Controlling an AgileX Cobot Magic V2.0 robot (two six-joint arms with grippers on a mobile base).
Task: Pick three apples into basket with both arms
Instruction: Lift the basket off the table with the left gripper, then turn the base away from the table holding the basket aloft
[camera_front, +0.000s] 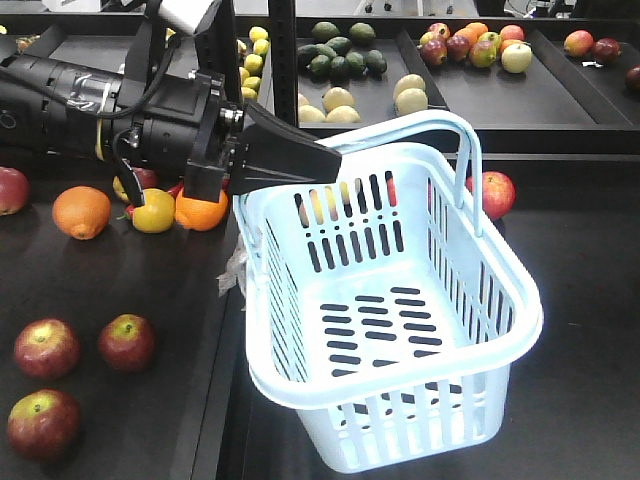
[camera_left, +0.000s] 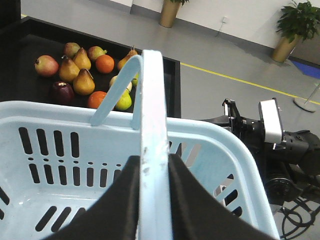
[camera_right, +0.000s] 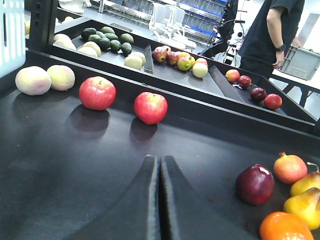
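Three dark red apples lie on the black table at the lower left: one (camera_front: 46, 347), one (camera_front: 126, 341) and one (camera_front: 42, 423). The pale blue slotted basket (camera_front: 500, 300) is tilted in the middle of the front view and holds nothing. My left gripper (camera_front: 335, 165) reaches in from the left and is shut on the basket's handle (camera_left: 151, 100); in the left wrist view its fingers (camera_left: 152, 162) press both sides of the handle. My right gripper (camera_right: 160, 159) is shut with nothing in it, low over a dark tabletop. A corner of the basket (camera_right: 12, 35) shows at that view's top left.
An orange (camera_front: 82, 211), a yellow apple (camera_front: 153, 212) and another orange (camera_front: 200, 210) lie under my left arm. A red apple (camera_front: 497, 193) sits behind the basket. Near my right gripper are red apples (camera_right: 97, 93) (camera_right: 150, 107), a dark apple (camera_right: 255, 184), and pears. Shelves of fruit (camera_front: 340, 55) stand behind.
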